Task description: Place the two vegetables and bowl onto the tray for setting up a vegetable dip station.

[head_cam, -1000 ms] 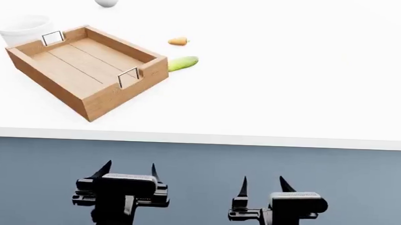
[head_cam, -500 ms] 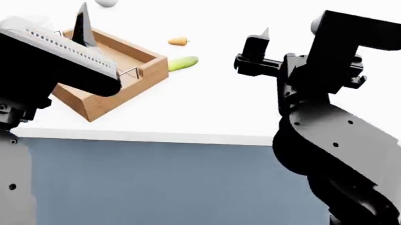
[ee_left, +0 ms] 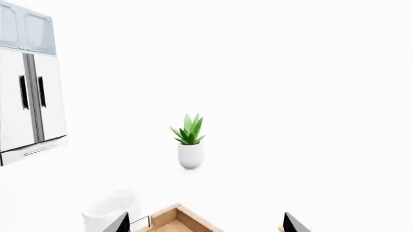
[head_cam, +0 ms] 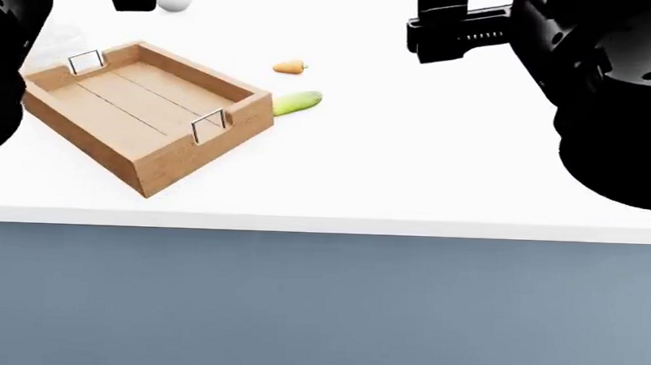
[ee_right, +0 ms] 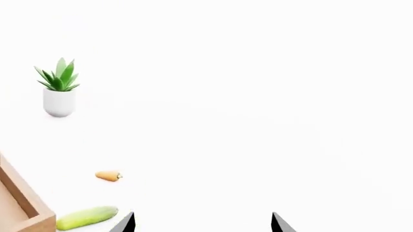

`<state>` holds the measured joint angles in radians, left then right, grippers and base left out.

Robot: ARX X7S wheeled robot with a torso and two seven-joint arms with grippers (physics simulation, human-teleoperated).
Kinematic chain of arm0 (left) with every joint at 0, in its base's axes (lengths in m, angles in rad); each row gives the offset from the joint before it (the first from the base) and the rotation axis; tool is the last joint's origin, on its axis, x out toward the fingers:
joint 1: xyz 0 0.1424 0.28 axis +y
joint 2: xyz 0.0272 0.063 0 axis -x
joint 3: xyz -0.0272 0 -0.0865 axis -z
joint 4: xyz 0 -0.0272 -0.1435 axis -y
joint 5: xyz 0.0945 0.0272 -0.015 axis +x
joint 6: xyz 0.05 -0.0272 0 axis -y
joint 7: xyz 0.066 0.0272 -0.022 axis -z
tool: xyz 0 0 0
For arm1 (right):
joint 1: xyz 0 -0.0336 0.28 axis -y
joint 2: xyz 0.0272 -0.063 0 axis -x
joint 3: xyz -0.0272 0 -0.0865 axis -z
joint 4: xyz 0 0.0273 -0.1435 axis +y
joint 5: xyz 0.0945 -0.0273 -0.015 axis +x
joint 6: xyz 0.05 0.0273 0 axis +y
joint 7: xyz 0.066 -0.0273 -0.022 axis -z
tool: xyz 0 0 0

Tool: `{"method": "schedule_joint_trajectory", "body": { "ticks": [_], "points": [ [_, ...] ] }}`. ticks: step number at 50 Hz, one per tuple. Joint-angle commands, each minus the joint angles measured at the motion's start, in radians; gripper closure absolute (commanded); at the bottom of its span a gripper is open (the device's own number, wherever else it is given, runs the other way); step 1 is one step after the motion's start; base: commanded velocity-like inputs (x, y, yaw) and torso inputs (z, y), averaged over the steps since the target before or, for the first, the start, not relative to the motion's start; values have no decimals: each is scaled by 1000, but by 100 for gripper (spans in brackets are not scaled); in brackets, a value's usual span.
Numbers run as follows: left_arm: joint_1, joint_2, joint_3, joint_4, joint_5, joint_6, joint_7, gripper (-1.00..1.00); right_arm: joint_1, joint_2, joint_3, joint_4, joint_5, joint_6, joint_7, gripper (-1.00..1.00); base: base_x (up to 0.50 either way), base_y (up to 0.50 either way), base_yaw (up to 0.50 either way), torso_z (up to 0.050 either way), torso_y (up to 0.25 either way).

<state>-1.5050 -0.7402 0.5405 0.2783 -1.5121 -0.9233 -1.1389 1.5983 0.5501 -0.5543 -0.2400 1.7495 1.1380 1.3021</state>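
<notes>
The wooden tray (head_cam: 143,115) sits empty at the table's left. The orange carrot (head_cam: 290,66) and the green cucumber (head_cam: 297,103) lie on the table just right of it. The white bowl (head_cam: 51,36) stands behind the tray's far end, mostly hidden by my left arm. In the left wrist view, my left gripper (ee_left: 205,226) is open and empty, facing the tray's corner (ee_left: 177,220) and the bowl (ee_left: 108,212). In the right wrist view, my right gripper (ee_right: 202,224) is open and empty, with the cucumber (ee_right: 86,217) and carrot (ee_right: 108,176) off to one side.
A small white pot with a green plant (ee_left: 189,145) stands on the table beyond the tray; it also shows in the right wrist view (ee_right: 59,89). A white fridge (ee_left: 29,96) stands far off. My right arm (head_cam: 600,86) fills the head view's upper right.
Both arms have risen from below the table's front edge and reached forward. They now stand high at the head view's upper corners, and the tray shows whole again.
</notes>
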Motion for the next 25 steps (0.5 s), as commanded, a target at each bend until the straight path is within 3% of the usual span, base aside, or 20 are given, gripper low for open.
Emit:
{"method": "schedule_joint_trajectory", "body": {
  "ticks": [1,13,25],
  "points": [
    [-114,46,48,-211,-152,25,-25,-100,85,68,-8,104,-54,31,-130,-100,0,0,0,0,0],
    [-72,68,81,-361,-41,74,155,-100,-4,135,0,90,-115,-1,-227,-100,5,0,0,0,0],
    [-81,76,101,-373,-11,70,178,-100,3,130,-25,82,-144,15,-291,-100,458,231,0,0,0]
  ]
}}
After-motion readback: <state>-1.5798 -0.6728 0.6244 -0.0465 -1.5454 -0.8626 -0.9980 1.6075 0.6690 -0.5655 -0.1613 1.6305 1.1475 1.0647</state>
